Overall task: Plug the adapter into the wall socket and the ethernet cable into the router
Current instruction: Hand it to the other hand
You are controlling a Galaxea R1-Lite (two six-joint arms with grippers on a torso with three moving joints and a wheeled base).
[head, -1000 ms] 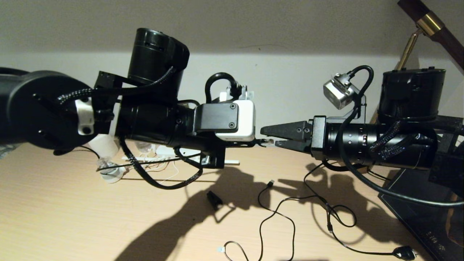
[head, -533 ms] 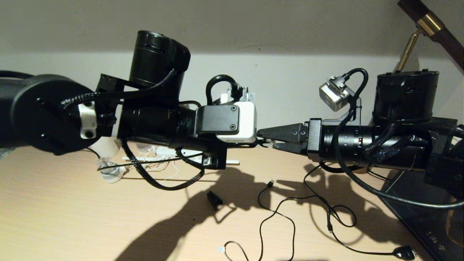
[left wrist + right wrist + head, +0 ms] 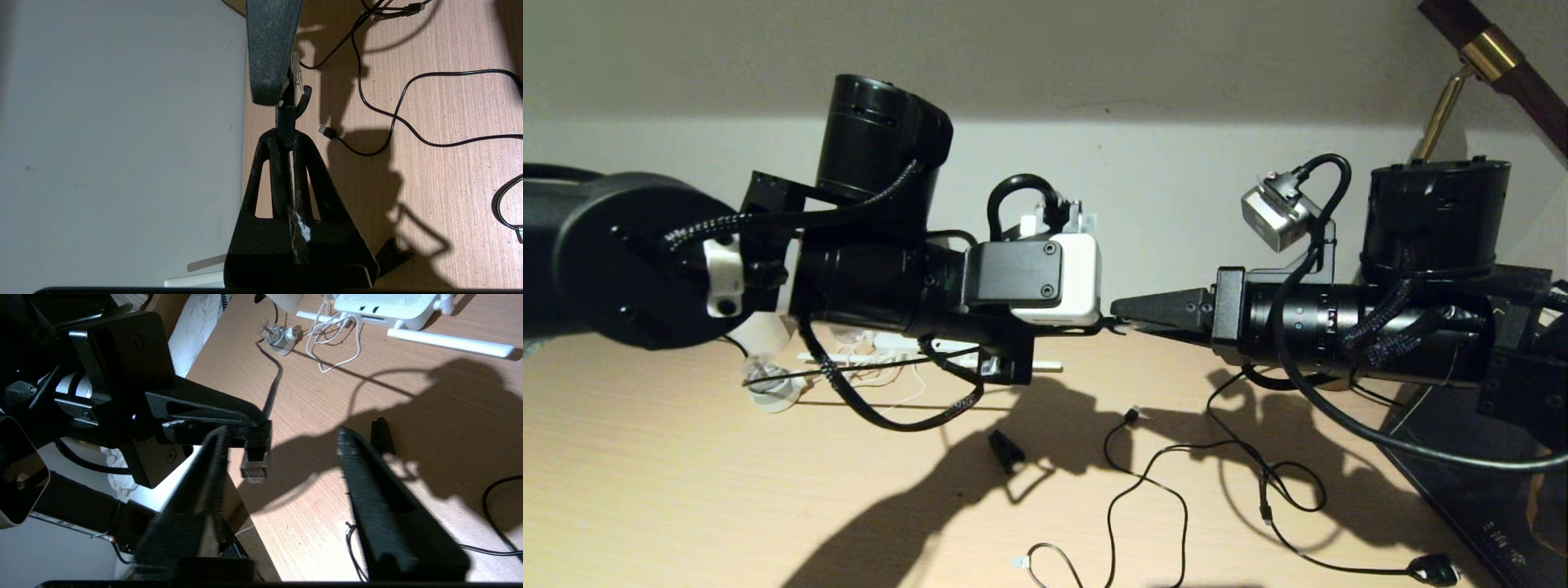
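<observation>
You have no bin, tray or box to check here; everything lies loose on the wooden table [image 3: 645,490]. The router [image 3: 384,308] sits at the back near the wall, its white stick antennas flat on the wood, with a tangle of thin white cord [image 3: 335,347] just in front of it and a small clear bulb on a round base [image 3: 280,335] beside that.

Your left gripper [image 3: 288,136] is held up above the table, its jaws pressed together on the ethernet cable [image 3: 271,388] right behind the plug. The clear clip connector [image 3: 254,467] sticks out past the fingertips, free in the air, and the black cable runs back from it down toward the table.

Your right gripper [image 3: 282,457] faces the left one tip to tip, jaws half open and closing. The connector sits in the gap between its two fingers [image 3: 367,486], closer to one of them; you cannot tell whether that finger touches it.

On the table below, thin black USB cables [image 3: 1160,482] loop about, and a small black clip [image 3: 1006,449] lies in the arms' shadow.
</observation>
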